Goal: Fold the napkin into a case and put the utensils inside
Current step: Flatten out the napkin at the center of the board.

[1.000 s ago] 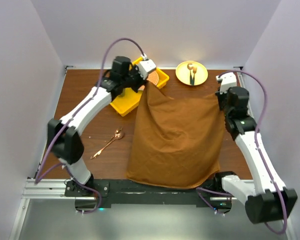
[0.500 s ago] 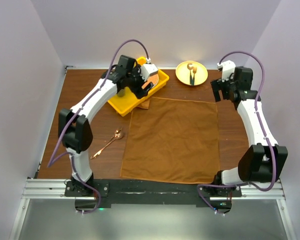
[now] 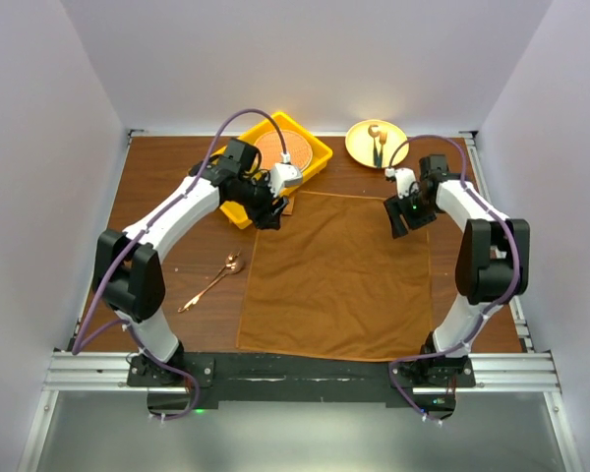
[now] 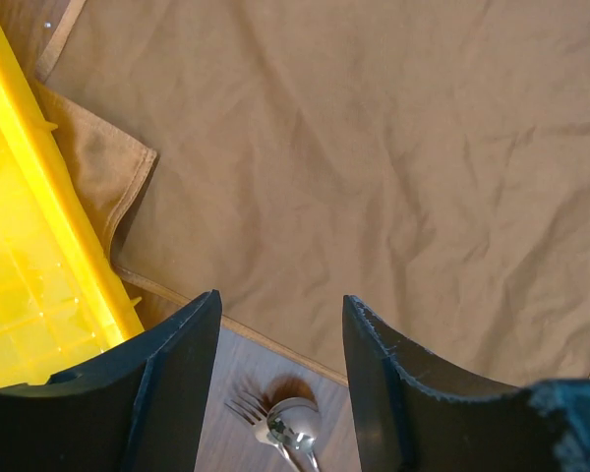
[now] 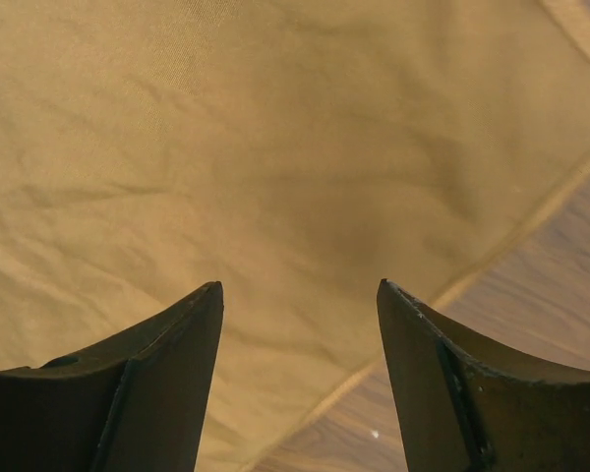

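**Both arms lean over the napkin's far corners, pincers parted and empty.**

My left arm runs forward from its base and curls to the right. Its wrist tips down, so the left gripper (image 3: 271, 212) hangs over the far-left corner of the napkin (image 3: 334, 280), just beside the yellow tray (image 3: 238, 211). Its fingers (image 4: 177, 374) stand well apart and grip nothing, with only cloth, wood and the heads of a fork and spoon showing between them. That corner of the cloth is doubled over and lies against the tray's wall. My right arm reaches forward, then bends back inward, which puts the right gripper (image 3: 398, 218) over the cloth's far-right corner. It is parted and empty too. The napkin lies spread flat and unfolded in the middle of the table (image 3: 167, 197). The spoon (image 3: 211, 282) lies on bare wood to its left, clear of the cloth.
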Robot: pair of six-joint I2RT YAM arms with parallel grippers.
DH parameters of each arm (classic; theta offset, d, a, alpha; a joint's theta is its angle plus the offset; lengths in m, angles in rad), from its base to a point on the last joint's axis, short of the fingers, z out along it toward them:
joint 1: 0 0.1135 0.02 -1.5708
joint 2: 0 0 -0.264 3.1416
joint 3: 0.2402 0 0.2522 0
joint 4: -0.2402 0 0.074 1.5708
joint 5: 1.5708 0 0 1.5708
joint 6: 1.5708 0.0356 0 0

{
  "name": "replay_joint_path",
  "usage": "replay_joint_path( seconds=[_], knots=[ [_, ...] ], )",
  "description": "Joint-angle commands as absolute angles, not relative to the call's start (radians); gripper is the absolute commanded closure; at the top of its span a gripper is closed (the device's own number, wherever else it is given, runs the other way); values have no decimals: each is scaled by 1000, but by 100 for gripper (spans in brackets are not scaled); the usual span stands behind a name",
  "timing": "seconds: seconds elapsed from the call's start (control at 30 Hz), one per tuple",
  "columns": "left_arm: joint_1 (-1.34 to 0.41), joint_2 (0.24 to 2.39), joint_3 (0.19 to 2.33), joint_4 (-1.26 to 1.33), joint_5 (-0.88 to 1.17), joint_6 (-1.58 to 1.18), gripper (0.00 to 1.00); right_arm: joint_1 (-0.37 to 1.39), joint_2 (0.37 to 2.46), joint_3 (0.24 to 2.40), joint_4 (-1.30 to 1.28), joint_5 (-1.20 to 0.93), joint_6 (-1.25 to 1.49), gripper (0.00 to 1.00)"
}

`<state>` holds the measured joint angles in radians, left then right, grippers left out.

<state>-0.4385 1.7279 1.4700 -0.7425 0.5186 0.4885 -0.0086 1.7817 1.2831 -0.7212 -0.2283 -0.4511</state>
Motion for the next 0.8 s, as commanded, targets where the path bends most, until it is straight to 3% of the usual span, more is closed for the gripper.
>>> replay_joint_path(
  seconds=[0.0,0.37,0.77],
  knots=[
    [-426,1701,1488,-729,555,472,43,21,1856,1304,-660,-203,-433,34],
    [-397,1720,1528,-742,537,460,41,-60,2063,1396,-598,64,-480,41],
    [-393,1721,1503,-733,571,497,43,-225,2155,1542,-554,173,-730,37]
  ],
)
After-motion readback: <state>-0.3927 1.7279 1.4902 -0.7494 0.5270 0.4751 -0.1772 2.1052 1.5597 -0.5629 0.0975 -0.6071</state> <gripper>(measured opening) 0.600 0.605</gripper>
